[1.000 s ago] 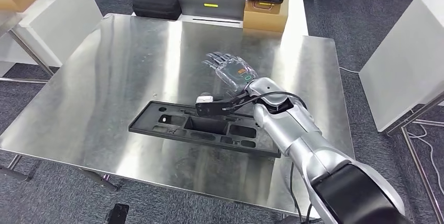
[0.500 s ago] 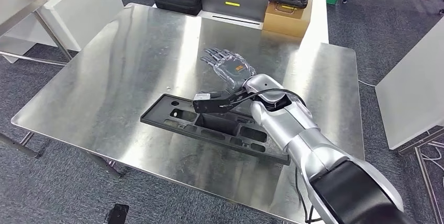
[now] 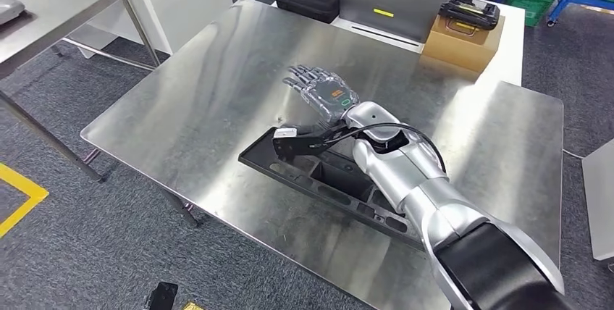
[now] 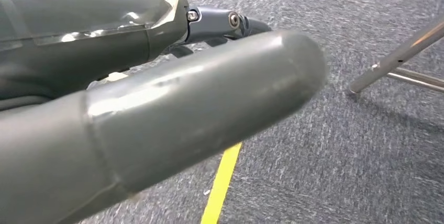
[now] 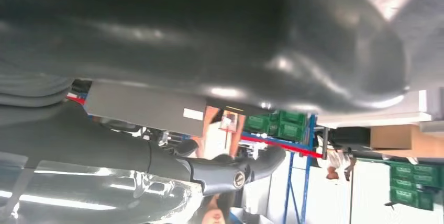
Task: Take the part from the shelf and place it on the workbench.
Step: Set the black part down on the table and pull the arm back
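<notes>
The right hand point(image 3: 324, 93) hovers flat over the counter point(image 3: 181, 100), fingers spread and extended, holding nothing. The part point(image 3: 329, 183) — a long black tray-like moulding — lies on the counter just behind the hand, under the right wrist and forearm, its long axis running diagonally toward the near edge. The left hand point(image 4: 157, 109) hangs over the floor — its state cannot be judged.
</notes>
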